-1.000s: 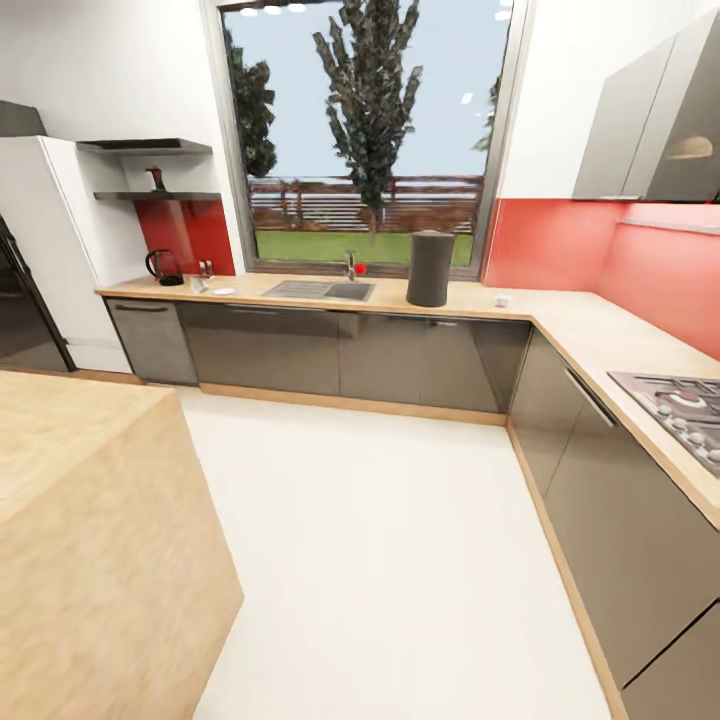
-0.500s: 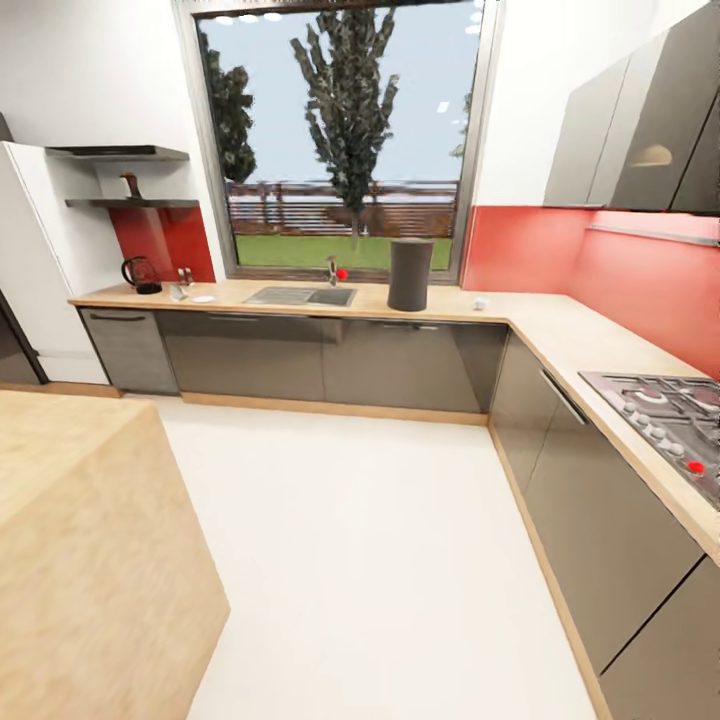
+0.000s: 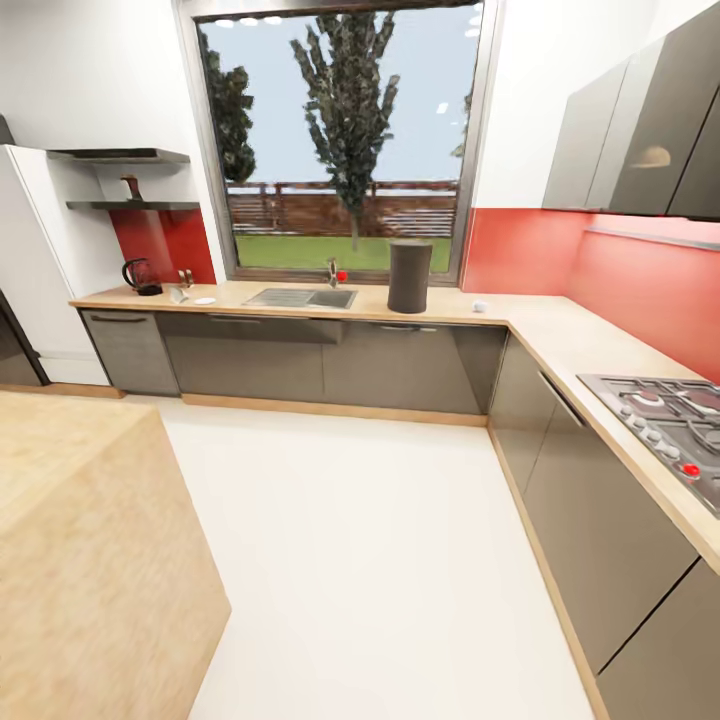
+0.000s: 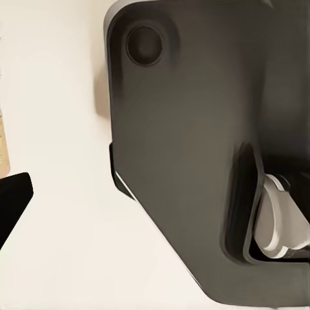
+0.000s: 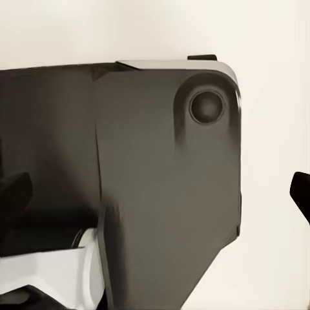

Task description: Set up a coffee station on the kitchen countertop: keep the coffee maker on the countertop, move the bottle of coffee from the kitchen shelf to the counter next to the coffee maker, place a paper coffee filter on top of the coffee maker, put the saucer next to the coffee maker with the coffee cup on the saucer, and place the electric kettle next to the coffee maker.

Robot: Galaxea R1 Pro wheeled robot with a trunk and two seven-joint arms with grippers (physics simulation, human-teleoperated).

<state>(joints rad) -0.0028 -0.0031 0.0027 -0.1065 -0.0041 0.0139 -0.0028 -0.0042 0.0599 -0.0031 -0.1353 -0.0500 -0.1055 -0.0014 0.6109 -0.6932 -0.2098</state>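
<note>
The dark-grey coffee maker (image 3: 410, 276) stands on the kitchen countertop (image 3: 520, 325) right of the sink. At the counter's far left end sits the electric kettle (image 3: 141, 277), with the white saucer (image 3: 204, 300) and a small white piece, probably the paper coffee filter (image 3: 178, 294), near it. The bottle of coffee (image 3: 131, 187) stands on the kitchen shelf (image 3: 150, 205) above them. A tiny white coffee cup (image 3: 480, 306) rests right of the coffee maker. In the wrist views, my left gripper (image 4: 155, 200) and right gripper (image 5: 155, 194) hang open and empty over my dark base; black fingertips (image 5: 301, 191) show at the picture edges.
A wooden dining table (image 3: 70, 540) fills the near left. The counter turns along the right wall with a gas hob (image 3: 665, 410). White floor (image 3: 380, 540) lies open between table and cabinets. A sink (image 3: 300, 297) sits under the window, and a white fridge (image 3: 30, 260) at far left.
The whole head view has shifted, so the camera turned a little to the right a second ago and is now nearly still. Nothing on the counter or shelf has moved.
</note>
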